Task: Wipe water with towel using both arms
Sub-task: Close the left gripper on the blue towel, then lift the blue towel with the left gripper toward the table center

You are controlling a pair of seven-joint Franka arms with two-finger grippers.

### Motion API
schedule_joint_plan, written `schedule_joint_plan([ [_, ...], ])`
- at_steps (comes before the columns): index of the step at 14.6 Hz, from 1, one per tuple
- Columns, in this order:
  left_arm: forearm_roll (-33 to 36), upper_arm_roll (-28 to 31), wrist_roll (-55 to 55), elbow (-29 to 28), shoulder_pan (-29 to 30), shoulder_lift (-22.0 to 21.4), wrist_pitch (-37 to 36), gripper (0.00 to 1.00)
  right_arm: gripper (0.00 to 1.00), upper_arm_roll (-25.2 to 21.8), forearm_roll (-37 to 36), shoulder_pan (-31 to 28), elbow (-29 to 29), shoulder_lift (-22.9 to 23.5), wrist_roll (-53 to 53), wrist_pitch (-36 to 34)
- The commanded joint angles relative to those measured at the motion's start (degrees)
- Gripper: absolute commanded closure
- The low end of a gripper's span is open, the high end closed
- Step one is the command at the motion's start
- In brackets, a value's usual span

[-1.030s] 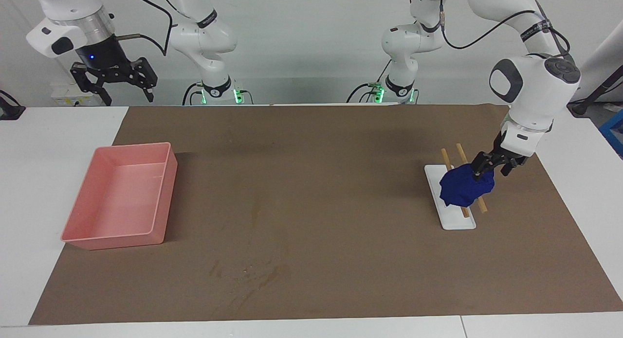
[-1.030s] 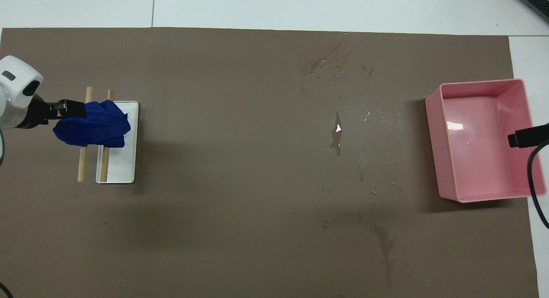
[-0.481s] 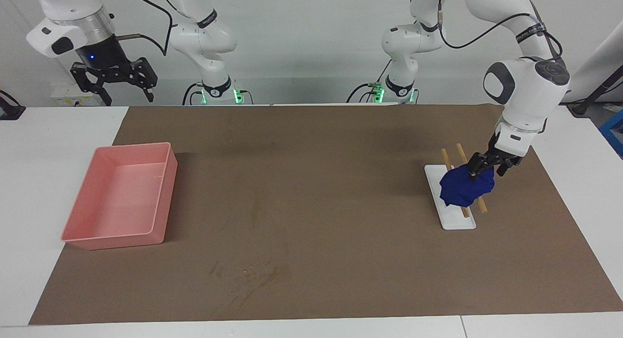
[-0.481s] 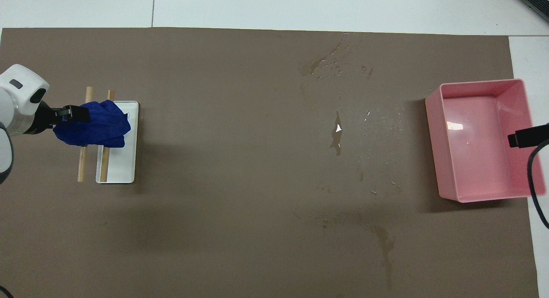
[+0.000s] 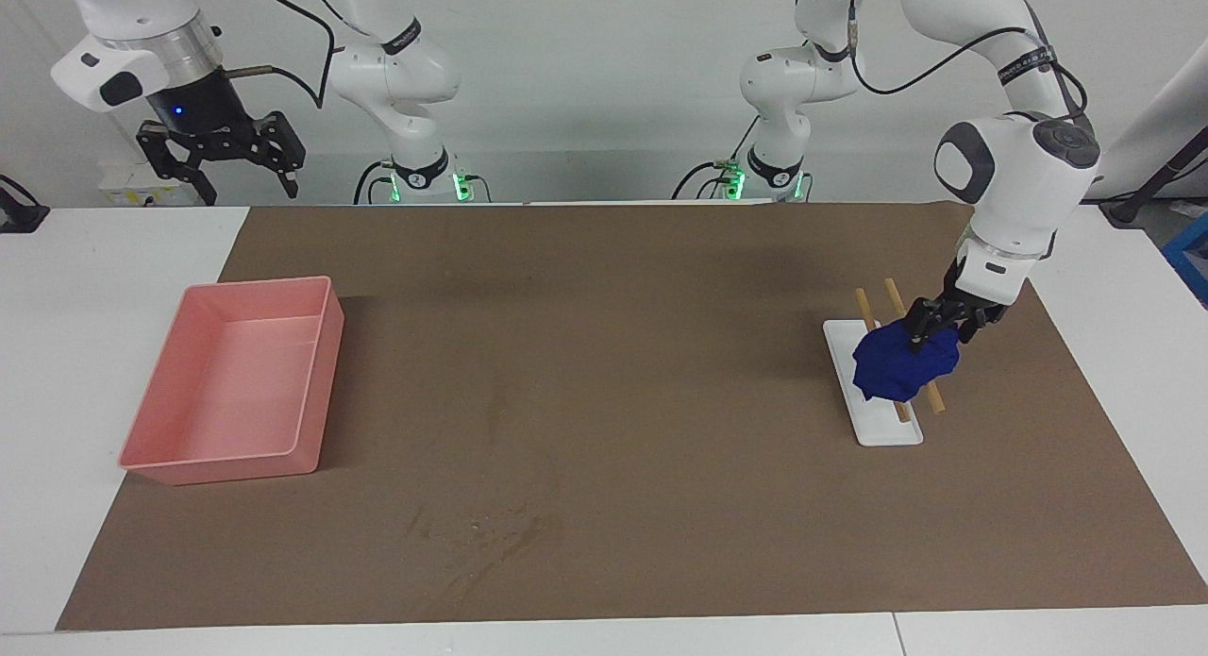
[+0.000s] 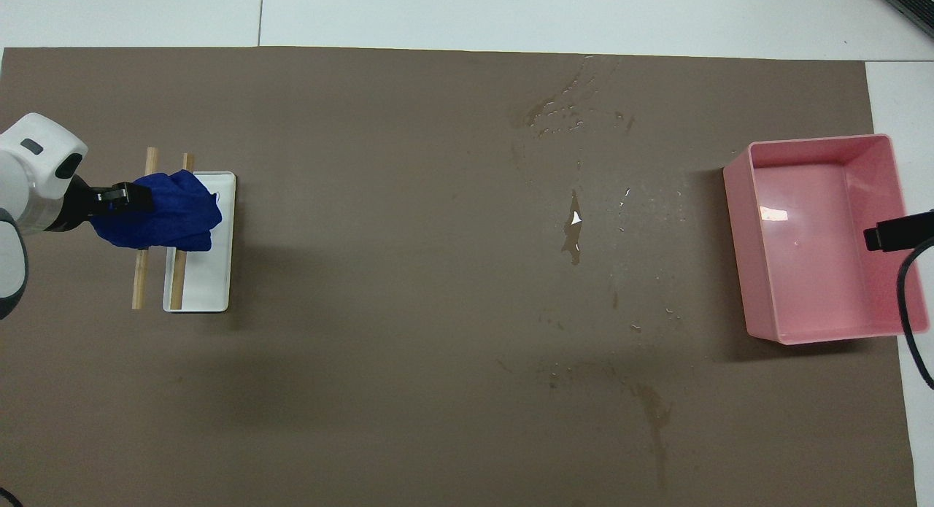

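While bunched, towel [image 5: 897, 368] touches left claw [image 5: 930, 333].

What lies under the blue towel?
Under the towel, two wooden sticks run along a white tray. Their middle parts and part of the tray are covered.

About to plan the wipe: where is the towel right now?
The towel lies bunched on two wooden sticks along the white tray, at the left arm's end of the table, with the left tool on it.
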Motion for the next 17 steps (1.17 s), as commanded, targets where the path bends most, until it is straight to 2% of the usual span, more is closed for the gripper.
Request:
schedule_joint_plan([
  [1, 0.7, -0.2, -2.0, -2.0, 0.0, -2.0, 0.9, 1.0, 0.0, 0.0, 0.9, -0.2, -0.4, -0.7, -0.5, -0.7],
  [4, -2.3, -0.2, -2.1, 1.5, 0.2, -1.2, -3.0, 1.0, 0.0, 0.0, 0.9, -0.2, -0.4, -0.7, -0.5, -0.7],
  [7, -16.8, 0.1, -5.1, 3.4, 2.0, -1.1, -6.6, 1.0, 0.0, -0.1, 0.9, -0.2, -0.4, -0.7, -0.5, -0.7],
  [11, -26.1, -0.5, -25.5, 10.6, 1.0, 0.0, -12.6, 1.0, 0.0, -0.1, 0.9, -0.2, -0.4, -0.7, -0.5, -0.7],
  [14, -33.8, -3.1, -42.9, 12.3, 0.1, -1.5, -12.4, 1.0, 0.0, 0.0, 0.9, -0.2, -0.4, -0.7, -0.5, -0.7],
  [17, -36.6, -7.7, -53.5, 12.6, -0.2, -3.4, -12.1, 1.0, 0.0, 0.0, 0.9, -0.2, -0.4, -0.7, -0.5, -0.7],
])
